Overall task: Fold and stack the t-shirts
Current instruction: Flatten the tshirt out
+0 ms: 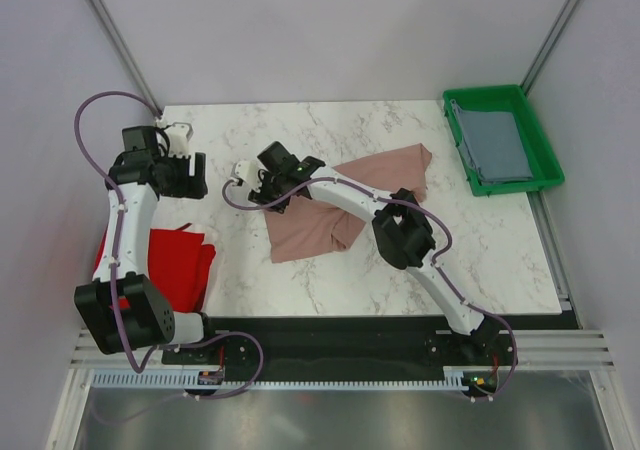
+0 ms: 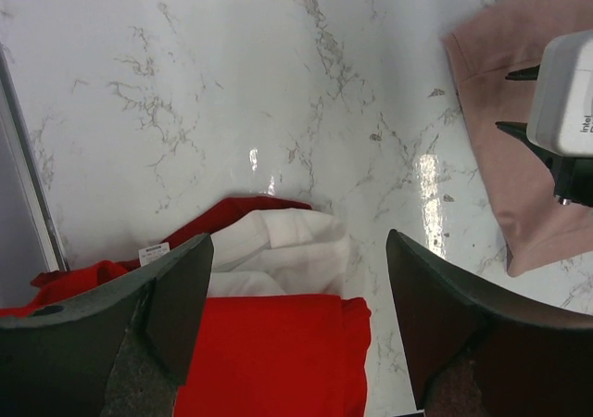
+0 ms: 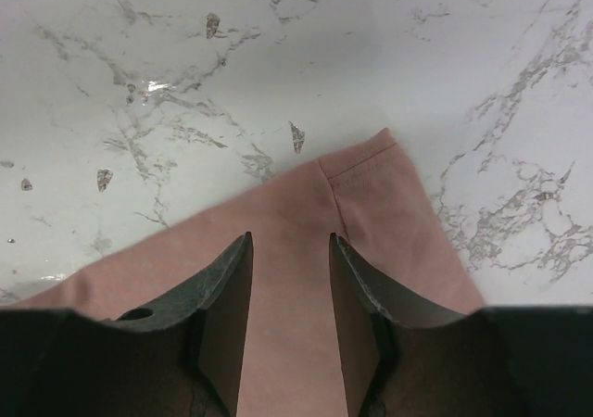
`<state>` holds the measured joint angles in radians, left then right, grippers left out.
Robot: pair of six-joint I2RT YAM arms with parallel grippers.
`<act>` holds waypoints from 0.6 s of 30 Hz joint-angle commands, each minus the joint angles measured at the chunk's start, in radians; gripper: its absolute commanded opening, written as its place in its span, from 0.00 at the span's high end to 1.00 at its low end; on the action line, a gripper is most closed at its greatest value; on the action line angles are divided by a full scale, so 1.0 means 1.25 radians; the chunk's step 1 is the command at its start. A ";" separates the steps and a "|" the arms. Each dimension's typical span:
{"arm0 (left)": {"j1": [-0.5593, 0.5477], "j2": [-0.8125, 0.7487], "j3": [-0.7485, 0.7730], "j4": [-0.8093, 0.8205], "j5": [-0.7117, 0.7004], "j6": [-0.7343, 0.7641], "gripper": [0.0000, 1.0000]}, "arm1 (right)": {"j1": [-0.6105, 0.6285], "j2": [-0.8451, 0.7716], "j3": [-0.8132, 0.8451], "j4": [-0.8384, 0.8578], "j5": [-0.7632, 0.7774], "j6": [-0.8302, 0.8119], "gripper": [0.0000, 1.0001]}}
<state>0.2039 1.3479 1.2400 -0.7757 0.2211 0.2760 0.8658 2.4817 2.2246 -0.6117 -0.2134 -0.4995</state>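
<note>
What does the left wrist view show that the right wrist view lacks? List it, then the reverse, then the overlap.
Left wrist only: the red t-shirt, white cloth at its top, and the right arm's white camera housing. Right wrist only: no extra object. Both: the pink t-shirt, its stitched hem corner ahead of the right gripper, and the marble table.

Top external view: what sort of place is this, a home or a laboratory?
Probably a robot test cell in a laboratory, not a home: a white left arm and a white right arm bolted at the near edge of a white marble-pattern table, enclosed by bare grey walls.
</note>
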 commanded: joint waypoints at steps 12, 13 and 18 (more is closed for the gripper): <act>0.005 -0.044 -0.038 0.008 0.024 -0.034 0.18 | 0.000 0.036 0.008 0.090 0.012 0.042 0.86; 0.005 -0.047 -0.041 0.008 0.023 -0.032 0.18 | 0.000 0.036 0.007 0.091 0.017 0.045 0.89; 0.006 -0.063 -0.056 0.007 0.023 -0.032 0.18 | 0.000 0.016 -0.014 0.095 0.041 0.045 0.86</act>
<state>0.2062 1.3087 1.1820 -0.7761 0.2359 0.2543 0.8658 2.5183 2.2204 -0.5282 -0.1848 -0.4526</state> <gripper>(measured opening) 0.819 0.105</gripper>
